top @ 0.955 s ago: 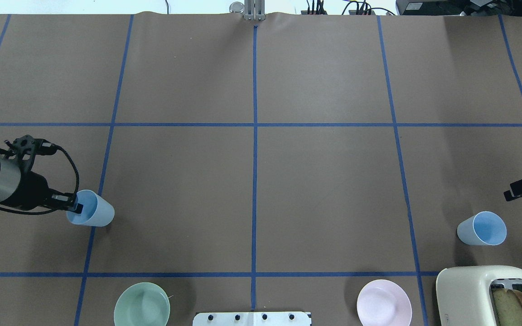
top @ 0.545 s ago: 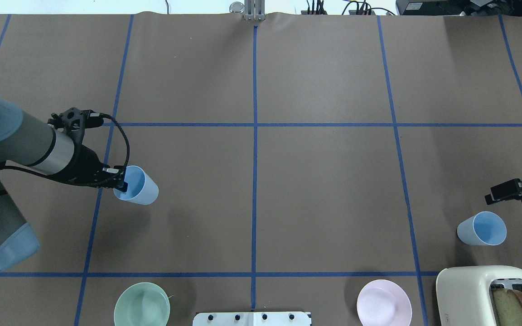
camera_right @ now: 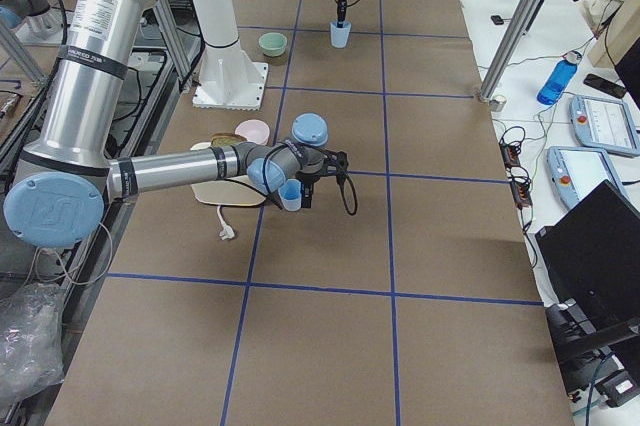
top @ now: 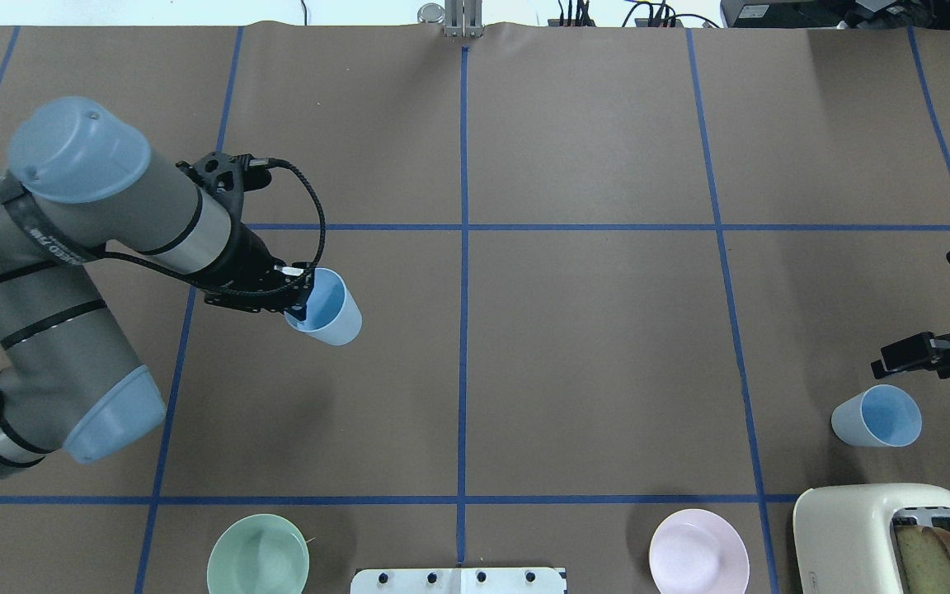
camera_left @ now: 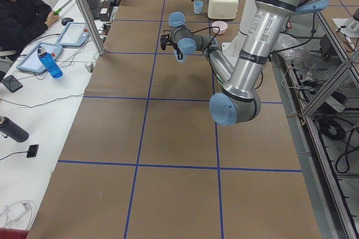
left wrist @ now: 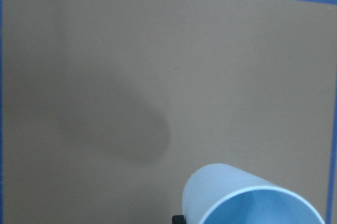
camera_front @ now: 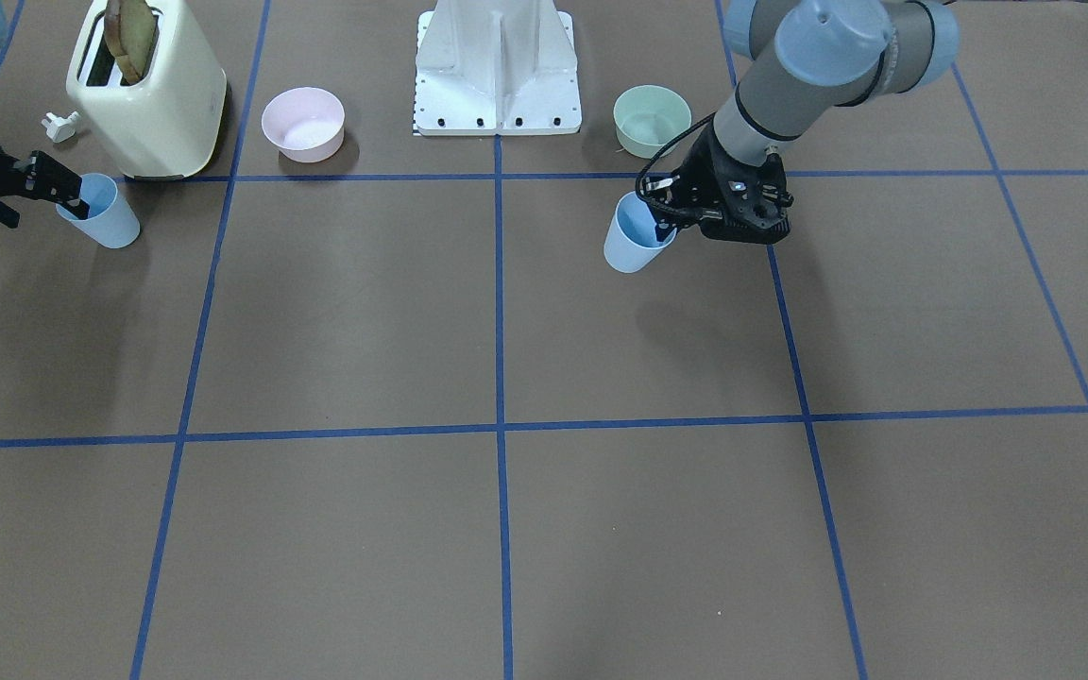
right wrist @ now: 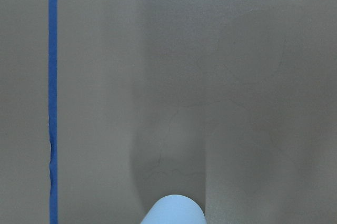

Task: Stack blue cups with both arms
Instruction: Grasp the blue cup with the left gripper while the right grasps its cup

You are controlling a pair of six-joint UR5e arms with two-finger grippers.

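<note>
My left gripper (top: 300, 295) is shut on the rim of one pale-blue cup (top: 326, 309) and holds it tilted above the table, left of centre. It also shows in the front view (camera_front: 637, 238) and fills the left wrist view's lower right (left wrist: 253, 197). The second blue cup (top: 877, 417) stands upright on the table near the toaster. My right gripper (top: 897, 360) looks open just beside and above it. In the front view one finger (camera_front: 67, 192) reaches to this cup's rim (camera_front: 107, 223). The right wrist view shows only the cup's edge (right wrist: 172, 211).
A cream toaster (top: 871, 536) with bread stands close to the second cup. A pink bowl (top: 698, 551) and a green bowl (top: 258, 554) sit along the near edge beside the white pedestal (camera_front: 499, 66). A small white plug (camera_front: 59, 125) lies by the toaster.
My left arm has carried its cup away from the left edge, toward the table's middle and farther out. My right gripper has moved inward toward the standing cup, which has not moved.
</note>
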